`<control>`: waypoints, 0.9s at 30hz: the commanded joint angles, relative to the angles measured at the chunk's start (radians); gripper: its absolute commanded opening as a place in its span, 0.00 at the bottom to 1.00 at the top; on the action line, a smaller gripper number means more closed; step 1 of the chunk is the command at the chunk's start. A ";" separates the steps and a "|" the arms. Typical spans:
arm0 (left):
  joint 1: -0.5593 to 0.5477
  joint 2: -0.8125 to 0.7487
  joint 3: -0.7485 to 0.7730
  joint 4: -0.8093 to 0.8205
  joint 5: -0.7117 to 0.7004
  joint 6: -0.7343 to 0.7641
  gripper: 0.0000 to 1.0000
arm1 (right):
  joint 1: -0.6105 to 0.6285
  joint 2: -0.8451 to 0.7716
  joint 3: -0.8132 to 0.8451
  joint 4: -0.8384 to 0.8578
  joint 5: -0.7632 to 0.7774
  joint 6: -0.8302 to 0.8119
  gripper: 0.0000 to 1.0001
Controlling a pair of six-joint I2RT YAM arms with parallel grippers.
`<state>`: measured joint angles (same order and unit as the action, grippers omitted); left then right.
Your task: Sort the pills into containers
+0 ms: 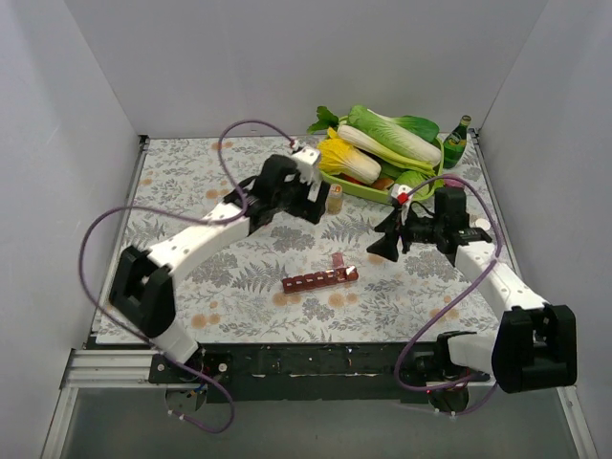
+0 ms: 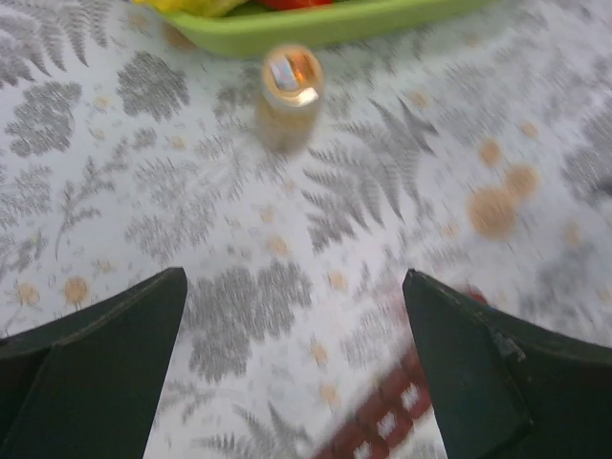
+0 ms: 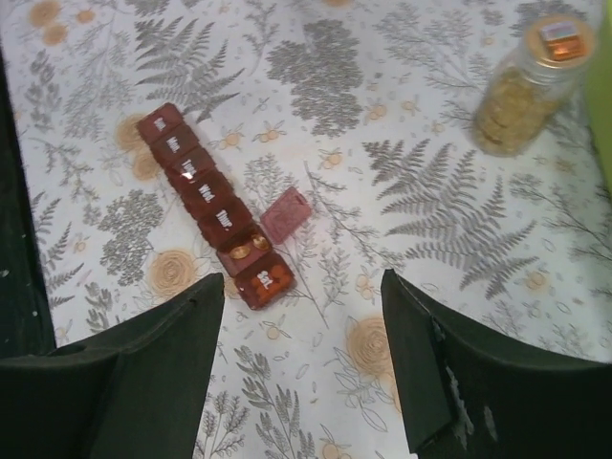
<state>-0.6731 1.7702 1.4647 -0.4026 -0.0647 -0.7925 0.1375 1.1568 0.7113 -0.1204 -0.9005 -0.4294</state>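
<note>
Sorting seems to be under way, and the step in hand is probably fetching more pills. The left claw (image 2: 295, 320) points at the pill bottle (image 2: 290, 96), which stands upright straight ahead of it and apart from it. The next move would be a reach forward and down, then closing on the bottle's sides without tipping it. That claw is spread wide, with nothing between its fingers and nothing touching them. Partly hidden behind its right finger is one end of the dark red pill organizer (image 2: 382, 416). Beyond the bottle runs the rim of the green tray (image 2: 316, 24). The right claw (image 3: 304, 306) is also wide apart and empty, hovering over the tabletop (image 3: 430, 239). The organizer lies just ahead of its left finger and runs away to the upper left. One lid (image 3: 285, 215) is flipped open, and the compartment (image 3: 241, 249) under it appears to hold a few yellowish pills. The other lids look shut. Whether the bottle's cap is on cannot be told.
</note>
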 commanded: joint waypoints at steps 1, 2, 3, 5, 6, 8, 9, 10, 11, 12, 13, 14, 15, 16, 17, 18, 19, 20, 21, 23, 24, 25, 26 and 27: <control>0.032 -0.433 -0.425 0.247 0.354 0.234 0.98 | 0.079 0.125 0.138 -0.282 -0.097 -0.234 0.70; 0.035 -0.486 -0.490 0.251 0.479 0.280 0.98 | 0.088 0.154 0.154 -0.306 -0.104 -0.238 0.70; 0.038 -0.544 -0.614 0.249 0.540 0.390 0.98 | 0.106 0.214 0.174 -0.326 -0.116 -0.244 0.69; 0.033 -0.665 -0.706 0.249 0.584 0.467 0.98 | 0.117 0.266 0.215 -0.361 -0.138 -0.250 0.69; 0.030 -0.692 -0.749 0.254 0.630 0.513 0.98 | 0.128 0.306 0.221 -0.360 -0.141 -0.241 0.70; 0.023 -0.725 -0.825 0.266 0.661 0.541 0.98 | 0.131 0.339 0.232 -0.319 -0.141 -0.180 0.73; 0.004 -0.726 -0.839 0.275 0.674 0.550 0.98 | 0.132 0.365 0.235 -0.296 -0.137 -0.151 0.74; -0.006 -0.721 -0.859 0.287 0.668 0.567 0.98 | 0.131 0.376 0.240 -0.282 -0.123 -0.129 0.76; -0.020 -0.704 -0.865 0.301 0.651 0.570 0.97 | 0.131 0.386 0.250 -0.271 -0.121 -0.108 0.76; -0.045 -0.690 -0.868 0.327 0.635 0.578 0.97 | 0.132 0.402 0.258 -0.266 -0.120 -0.098 0.77; -0.055 -0.677 -0.871 0.338 0.594 0.587 0.96 | 0.132 0.406 0.261 -0.262 -0.112 -0.086 0.77; -0.065 -0.664 -0.870 0.349 0.582 0.596 0.96 | 0.131 0.411 0.264 -0.259 -0.110 -0.082 0.77; -0.078 -0.628 -0.868 0.366 0.565 0.599 0.95 | 0.131 0.415 0.263 -0.252 -0.112 -0.075 0.77; -0.085 -0.611 -0.865 0.373 0.545 0.602 0.95 | 0.131 0.417 0.261 -0.251 -0.107 -0.071 0.78; -0.089 -0.586 -0.853 0.375 0.536 0.614 0.94 | 0.132 0.417 0.260 -0.249 -0.107 -0.071 0.78; -0.100 -0.550 -0.845 0.380 0.526 0.619 0.93 | 0.132 0.416 0.254 -0.245 -0.107 -0.069 0.78; -0.103 -0.528 -0.840 0.380 0.505 0.622 0.93 | 0.132 0.416 0.251 -0.242 -0.103 -0.069 0.78; -0.109 -0.509 -0.833 0.381 0.494 0.633 0.91 | 0.132 0.414 0.246 -0.239 -0.101 -0.068 0.78; -0.120 -0.494 -0.827 0.384 0.484 0.638 0.91 | 0.131 0.409 0.240 -0.233 -0.098 -0.065 0.78; -0.131 -0.447 -0.817 0.384 0.441 0.645 0.88 | 0.132 0.409 0.235 -0.214 -0.089 -0.048 0.78; -0.140 -0.433 -0.814 0.390 0.424 0.651 0.88 | 0.131 0.411 0.232 -0.209 -0.086 -0.043 0.78; -0.144 -0.410 -0.811 0.389 0.408 0.654 0.86 | 0.131 0.411 0.229 -0.190 -0.080 -0.019 0.78; -0.151 -0.397 -0.808 0.389 0.379 0.657 0.83 | 0.132 0.415 0.228 -0.176 -0.075 -0.006 0.78; -0.158 -0.385 -0.802 0.395 0.358 0.659 0.82 | 0.132 0.422 0.224 -0.165 -0.072 0.012 0.77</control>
<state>-0.8051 1.3575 0.6167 -0.0437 0.3962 -0.1734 0.2668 1.5730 0.9283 -0.3550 -0.9840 -0.4793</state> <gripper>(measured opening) 0.843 0.777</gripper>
